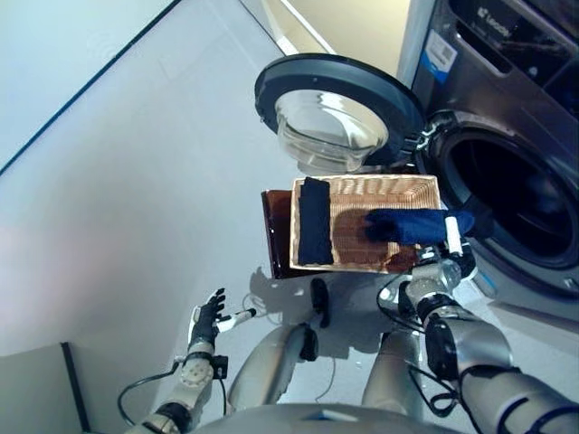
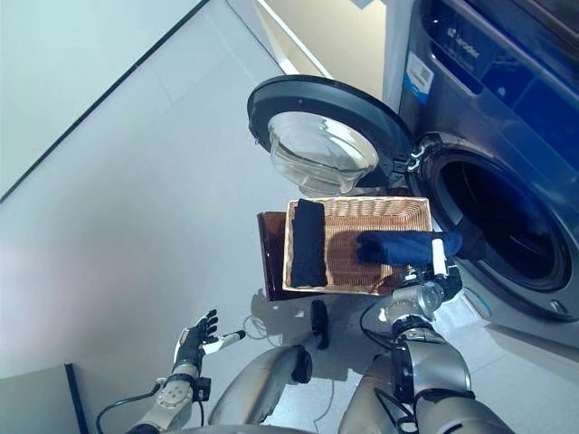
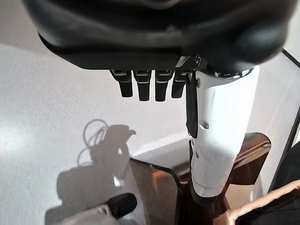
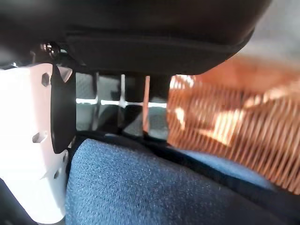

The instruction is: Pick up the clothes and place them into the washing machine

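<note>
- Our right hand [image 1: 450, 242] reaches forward, fingers and thumb curled round cloth [image 1: 412, 225].
- Our left hand [image 1: 208, 318] hangs low at our side, fingers straight, holding nothing.

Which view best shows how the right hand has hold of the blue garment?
The right wrist view: the thumb and fingers close around the blue garment. Both eye views show the right hand at the wicker basket. The left wrist view misses it.
</note>
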`<state>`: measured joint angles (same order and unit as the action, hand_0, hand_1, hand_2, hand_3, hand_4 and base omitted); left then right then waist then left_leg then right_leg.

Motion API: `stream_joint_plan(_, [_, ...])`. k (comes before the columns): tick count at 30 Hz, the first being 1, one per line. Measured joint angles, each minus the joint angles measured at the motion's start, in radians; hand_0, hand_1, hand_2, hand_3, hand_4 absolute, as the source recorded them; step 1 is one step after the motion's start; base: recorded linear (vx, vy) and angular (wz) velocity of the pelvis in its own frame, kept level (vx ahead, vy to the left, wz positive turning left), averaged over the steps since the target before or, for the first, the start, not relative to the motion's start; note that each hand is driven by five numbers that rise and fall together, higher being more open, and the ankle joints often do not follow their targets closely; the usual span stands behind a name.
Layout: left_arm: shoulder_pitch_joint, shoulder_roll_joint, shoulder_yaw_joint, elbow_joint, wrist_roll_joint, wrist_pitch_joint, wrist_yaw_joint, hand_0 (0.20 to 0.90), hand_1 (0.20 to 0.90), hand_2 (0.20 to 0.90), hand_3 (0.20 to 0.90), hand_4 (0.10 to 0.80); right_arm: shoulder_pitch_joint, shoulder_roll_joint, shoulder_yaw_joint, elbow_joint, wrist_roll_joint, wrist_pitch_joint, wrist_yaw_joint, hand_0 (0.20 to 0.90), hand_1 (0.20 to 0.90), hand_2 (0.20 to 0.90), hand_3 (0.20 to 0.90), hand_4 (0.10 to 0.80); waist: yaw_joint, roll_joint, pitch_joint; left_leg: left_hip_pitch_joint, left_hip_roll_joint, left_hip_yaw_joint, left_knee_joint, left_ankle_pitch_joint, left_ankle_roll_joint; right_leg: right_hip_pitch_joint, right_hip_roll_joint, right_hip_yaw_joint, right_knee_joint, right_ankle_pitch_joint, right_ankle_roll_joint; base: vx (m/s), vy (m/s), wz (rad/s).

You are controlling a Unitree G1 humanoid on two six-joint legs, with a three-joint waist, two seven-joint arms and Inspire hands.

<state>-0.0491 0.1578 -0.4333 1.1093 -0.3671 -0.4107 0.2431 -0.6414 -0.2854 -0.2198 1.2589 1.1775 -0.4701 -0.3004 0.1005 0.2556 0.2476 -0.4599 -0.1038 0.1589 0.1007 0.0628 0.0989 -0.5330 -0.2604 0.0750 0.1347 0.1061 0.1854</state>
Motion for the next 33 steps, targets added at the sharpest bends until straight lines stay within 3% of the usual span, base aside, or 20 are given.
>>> stream_joint_plan(11, [0.013, -0.016, -0.015, 0.001, -0.039, -0.002, -0.044, 0.9, 0.9, 0.9, 0.9, 0.8, -0.031, -0.038, -0.08, -0.069, 0.131, -0.079, 0.054, 0.2, 0.2, 0.2, 0.2, 0.3, -0.001, 0.051, -0.026, -0.002, -0.007, 0.018, -0.036, 0.01, 0.002, -0.036, 0.0, 0.033, -0.003, 0.004, 0.006, 0.02, 0.011, -0.07])
stream_joint_plan(15, [0.015, -0.033, -0.022, 0.001, -0.039, -0.005, -0.045, 0.9, 0.9, 0.9, 0.9, 0.8, -0.103, -0.087, -0.107, -0.069, 0.134, -0.115, 0.018, 0.2, 0.2, 0.2, 0.2, 0.3, 0.002, 0.096, -0.023, -0.004, -0.019, 0.033, -0.055, 0.018, -0.006, -0.055, -0.007, 0.053, 0.0, 0.008, 0.012, 0.043, 0.033, -0.07])
stream_joint_plan(23, [0.018, -0.035, -0.047, -0.005, -0.039, -0.014, -0.046, 0.9, 0.9, 0.9, 0.9, 0.8, -0.184, -0.196, -0.134, -0.066, 0.122, -0.121, -0.063, 0.2, 0.2, 0.2, 0.2, 0.3, 0.026, 0.144, -0.025, -0.02, -0.025, 0.036, -0.071, 0.027, 0.006, -0.094, -0.006, 0.079, 0.004, 0.009, 0.015, 0.01, 0.017, -0.06])
stream_joint_plan(28, [0.018, -0.031, -0.047, -0.011, -0.039, -0.018, -0.046, 0.9, 0.9, 0.9, 0.9, 0.8, -0.245, -0.26, -0.131, -0.066, 0.062, -0.122, -0.124, 0.2, 0.2, 0.2, 0.2, 0.3, 0.028, 0.155, -0.017, -0.063, -0.027, 0.035, -0.048, 0.03, 0.009, -0.151, -0.006, 0.083, 0.049, 0.0, 0.007, -0.047, -0.047, 0.02])
stream_joint_plan(31, [-0.002, -0.006, -0.038, -0.025, -0.04, -0.034, -0.043, 0.9, 0.9, 0.9, 0.9, 0.8, -0.32, -0.3, -0.12, -0.054, 0.017, -0.123, -0.167, 0.2, 0.2, 0.2, 0.2, 0.3, 0.025, 0.134, 0.026, -0.163, -0.023, 0.015, 0.131, -0.05, 0.009, -0.265, 0.0, 0.106, 0.247, -0.086, -0.013, -0.057, -0.148, 0.08])
stream_joint_plan(33, [0.001, 0.019, 0.001, -0.055, -0.039, -0.036, -0.042, 0.9, 0.9, 0.9, 0.9, 0.8, -0.338, -0.305, -0.085, -0.039, 0.007, -0.12, -0.192, 0.2, 0.2, 0.2, 0.2, 0.3, 0.023, 0.11, 0.056, -0.232, 0.0, 0.014, 0.305, -0.125, 0.005, -0.326, 0.017, 0.114, 0.406, -0.15, -0.031, -0.101, -0.188, 0.08])
